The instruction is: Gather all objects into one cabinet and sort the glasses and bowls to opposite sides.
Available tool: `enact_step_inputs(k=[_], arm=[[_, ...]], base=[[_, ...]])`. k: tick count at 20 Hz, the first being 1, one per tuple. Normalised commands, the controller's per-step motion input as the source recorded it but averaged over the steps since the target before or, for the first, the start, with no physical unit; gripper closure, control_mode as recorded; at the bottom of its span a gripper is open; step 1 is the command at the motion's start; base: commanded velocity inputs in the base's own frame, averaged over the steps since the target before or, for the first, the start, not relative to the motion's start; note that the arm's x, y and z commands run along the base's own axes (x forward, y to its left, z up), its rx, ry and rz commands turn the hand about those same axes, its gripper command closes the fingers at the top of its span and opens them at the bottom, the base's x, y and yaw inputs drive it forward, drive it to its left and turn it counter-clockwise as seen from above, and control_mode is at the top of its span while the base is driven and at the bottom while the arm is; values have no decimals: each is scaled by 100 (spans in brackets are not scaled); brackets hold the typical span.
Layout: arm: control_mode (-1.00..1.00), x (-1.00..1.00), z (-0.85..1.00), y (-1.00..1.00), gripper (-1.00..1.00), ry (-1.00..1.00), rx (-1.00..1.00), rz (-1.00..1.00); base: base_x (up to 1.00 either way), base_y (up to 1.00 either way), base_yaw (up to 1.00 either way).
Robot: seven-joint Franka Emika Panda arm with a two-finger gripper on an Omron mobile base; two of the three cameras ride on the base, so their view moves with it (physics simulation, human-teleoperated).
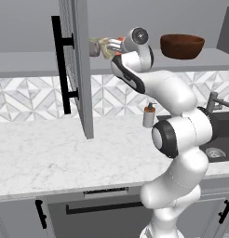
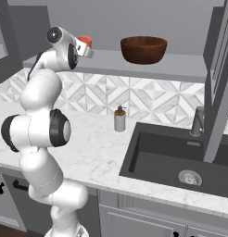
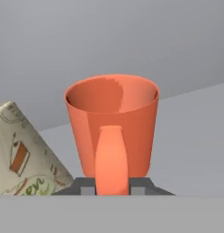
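The orange cup (image 3: pixel 111 113) stands upright right in front of the hand, its handle toward me and caught between the dark fingertips (image 3: pixel 86 186). My gripper (image 3: pixel 113 189) is shut on that handle, up at the cabinet shelf (image 1: pixel 32 62). The cream patterned mug (image 3: pixel 22 159) is close beside the orange cup; from the left base camera the cream mug (image 1: pixel 105 46) and the grey cup (image 1: pixel 94 48) sit just past the gripper (image 1: pixel 114 45). The dark brown bowl (image 1: pixel 182 45) rests further right on the same shelf, well apart from the cups. The orange cup (image 2: pixel 85 41) peeks out behind the hand (image 2: pixel 88 48).
The cabinet door (image 1: pixel 77 65) with its long black bar handle (image 1: pixel 58 65) hangs open left of the cups. A white soap dispenser (image 2: pixel 119 119) stands on the marble counter (image 1: pixel 51 153) beside the dark sink (image 2: pixel 176 157) and faucet (image 2: pixel 197 121).
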Motion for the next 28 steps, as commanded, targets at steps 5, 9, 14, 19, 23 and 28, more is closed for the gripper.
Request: enact_step_inputs(k=[5, 9, 14, 19, 23, 28], arm=[[-100, 0, 0, 8, 100, 0, 0, 1], [-100, 0, 0, -18, 100, 0, 0, 0], [-100, 0, 0, -7, -100, 0, 0, 0], [-100, -3, 0, 0, -100, 0, 0, 1], [-100, -20, 0, -15, -100, 0, 0, 1], [-100, -57, 4, -25, -100, -1, 0, 3]], base=[[0, 0, 0], [0, 0, 0], [0, 0, 0], [0, 0, 0], [0, 0, 0], [0, 0, 0]])
